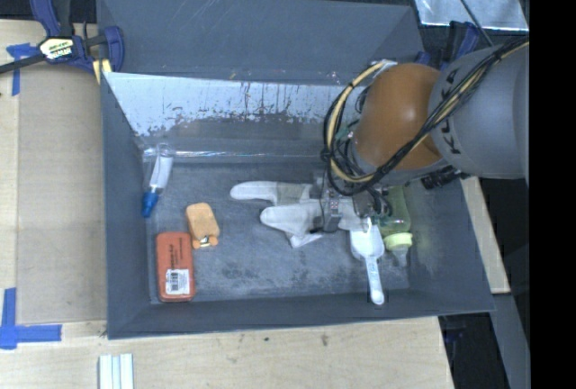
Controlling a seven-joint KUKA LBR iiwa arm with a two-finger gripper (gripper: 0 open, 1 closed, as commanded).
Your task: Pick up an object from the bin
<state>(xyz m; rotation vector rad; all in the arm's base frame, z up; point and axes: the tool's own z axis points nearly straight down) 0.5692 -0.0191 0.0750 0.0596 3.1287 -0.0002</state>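
The gripper (331, 214), whether open or closed cannot be told, is seen low in the right half of the bin (252, 275), against a white curved plastic piece (290, 218) at mid-floor; the grasp is judged in hand, and closing, then lifting, is called for.

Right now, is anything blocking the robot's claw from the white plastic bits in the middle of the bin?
Nothing visible does. The gripper is right at the near end of the white curved plastic piece. A white plastic spoon-like scoop and a small yellow-green object lie close beside it, not between.
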